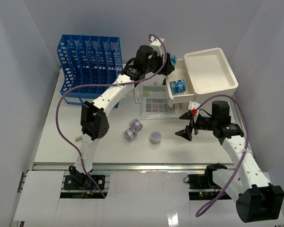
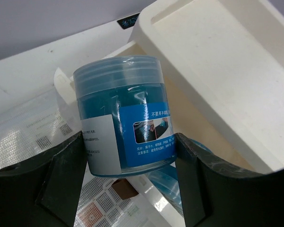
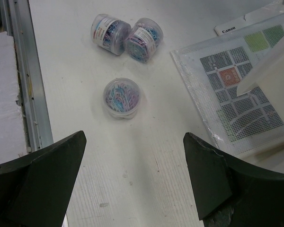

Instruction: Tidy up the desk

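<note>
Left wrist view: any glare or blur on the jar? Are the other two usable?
Left wrist: jar sharp, label legible, faint sheen on its lid. Right wrist: paperclip tubs in focus, slight shine along the plastic sleeve edge. Top external: even light, only soft arm shadows on the desk.

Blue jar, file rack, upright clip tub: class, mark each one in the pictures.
blue jar (image 2: 123, 118), left wrist view, on its label.
file rack (image 1: 87, 61), top external view, on its dividers.
upright clip tub (image 3: 121, 98), right wrist view, on its top.
</note>
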Robot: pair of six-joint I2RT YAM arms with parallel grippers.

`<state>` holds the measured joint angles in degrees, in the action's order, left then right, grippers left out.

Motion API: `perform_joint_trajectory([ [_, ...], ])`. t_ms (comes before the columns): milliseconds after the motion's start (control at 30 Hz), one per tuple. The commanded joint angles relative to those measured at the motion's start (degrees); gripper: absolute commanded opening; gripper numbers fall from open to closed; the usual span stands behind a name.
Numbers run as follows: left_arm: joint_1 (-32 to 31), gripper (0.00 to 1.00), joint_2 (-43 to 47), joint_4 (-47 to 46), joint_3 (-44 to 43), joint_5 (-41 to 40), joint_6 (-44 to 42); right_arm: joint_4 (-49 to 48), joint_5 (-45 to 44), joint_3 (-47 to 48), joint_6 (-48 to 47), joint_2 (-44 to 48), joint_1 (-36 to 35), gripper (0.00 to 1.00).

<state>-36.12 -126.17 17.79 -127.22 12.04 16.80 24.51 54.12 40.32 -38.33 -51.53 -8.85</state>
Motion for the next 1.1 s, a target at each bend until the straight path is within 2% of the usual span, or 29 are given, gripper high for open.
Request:
perform_joint_trajectory([
  [0,-0.2,0.48,1.1,-3.3,-3.6,-2.6,5.6,1.5,2.2,-0.1,-1.5,-0.1,0.4,0.90],
  [67,-0.4,0.69,0.9,-3.2,-3.4,-2.5,6.3,1.8,2.5,0.0,-1.7,-0.2,0.5,0.90],
  [200,-0.5,0.87,1.1,-2.8,-2.8,-2.4,7.0,2.2,2.8,0.0,-2.0,-0.2,0.5,0.90],
  [300,-0.5,0.92,1.2,-2.7,-2.8,-2.5,7.5,2.3,3.1,0.0,-2.1,-0.2,0.6,0.90],
  [433,-0.5,0.94,1.2,-2.7,-3.3,-2.5,8.1,2.6,3.6,0.0,-2.3,-0.2,1.1,0.90],
  [600,-0.5,0.94,2.9,-2.2,-3.0,-2.5,8.6,2.9,4.4,0.2,-2.8,0.2,1.3,0.90],
  [733,-0.5,0.89,7.7,-2.5,1.2,-5.5,6.5,4.8,6.8,1.9,-3.1,0.8,1.3,0.90],
  [833,-0.4,0.71,12.0,-4.7,7.6,-6.8,5.5,5.8,6.7,4.9,-1.3,0.8,1.3,0.90],
  [867,-0.3,0.69,13.4,-5.1,8.3,-6.9,5.5,5.9,5.9,5.6,-0.3,0.6,1.3,0.90],
  [933,0.1,0.56,16.6,-5.9,12.9,-6.9,5.6,6.1,3.5,9.6,2.2,-0.4,1.2,0.91],
  [1067,0.5,0.52,23.2,-9.2,22.7,-6.9,5.5,4.2,-2.1,16.7,9.6,-2.4,0.8,0.93],
])
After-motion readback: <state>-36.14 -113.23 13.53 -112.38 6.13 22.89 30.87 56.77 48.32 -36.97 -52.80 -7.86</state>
